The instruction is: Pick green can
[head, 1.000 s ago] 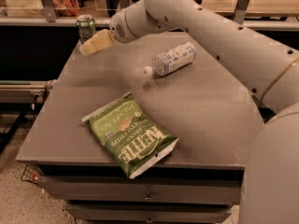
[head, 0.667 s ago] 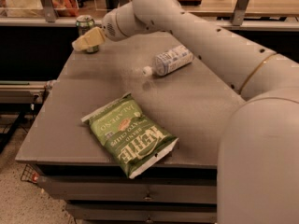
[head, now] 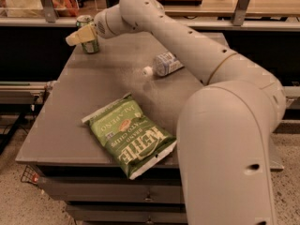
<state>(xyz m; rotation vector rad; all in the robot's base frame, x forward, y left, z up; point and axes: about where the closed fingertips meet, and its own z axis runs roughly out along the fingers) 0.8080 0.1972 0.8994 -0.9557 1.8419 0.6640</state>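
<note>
In the single camera view we see the gripper reached out to the far left corner of the grey table, its pale yellowish end lying across the front of the green can. The can stands upright directly behind the gripper, at the table's far edge, so close that the two overlap in our sight. We cannot tell whether they touch, but the gripper is wide open, not closed upon the can. What we can see of the can is a short cylinder. It has a silver rim at the top, just above the gripper, and a green body with pale markings below it. Its middle band is hidden by the gripper. The white arm runs from the gripper toward the right of the picture and down to the large rounded joint in the foreground. To the right of the gripper in the picture, well apart from it, a clear plastic bottle lies on its side beneath the arm, its white cap turned toward the gripper's side of the table. Far nearer to us than the gripper, a flat green chip bag lies at the table's front edge.
</note>
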